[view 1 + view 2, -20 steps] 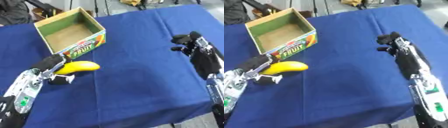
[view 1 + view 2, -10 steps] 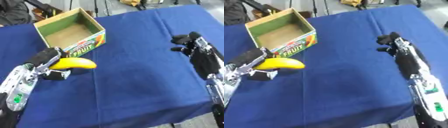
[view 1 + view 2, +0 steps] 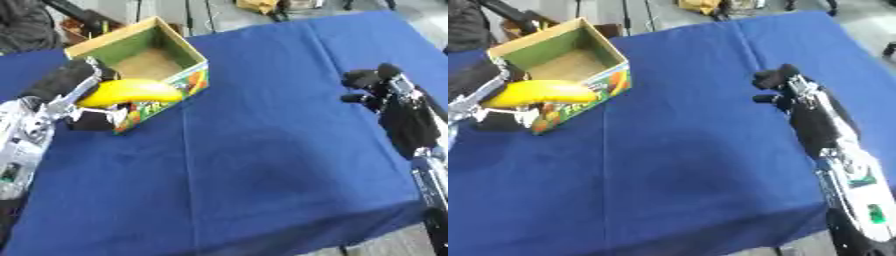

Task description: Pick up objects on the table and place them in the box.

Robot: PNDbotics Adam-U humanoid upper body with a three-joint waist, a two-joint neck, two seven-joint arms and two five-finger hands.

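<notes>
My left hand (image 3: 74,95) is shut on a yellow banana (image 3: 131,91) and holds it in the air at the near edge of the cardboard box (image 3: 144,62). The banana lies crosswise, its tip over the box's printed front wall. The box is open at the top, green inside with a brown floor, and I see nothing in it. My right hand (image 3: 381,85) hovers over the blue cloth on the right with curled fingers and nothing in it.
A blue cloth (image 3: 262,150) covers the table; its front edge runs along the lower right. Chair legs and a dark shape stand beyond the far edge, behind the box.
My left hand has lifted the banana off the cloth and carried it up toward the box. The right hand has stayed where it was.
</notes>
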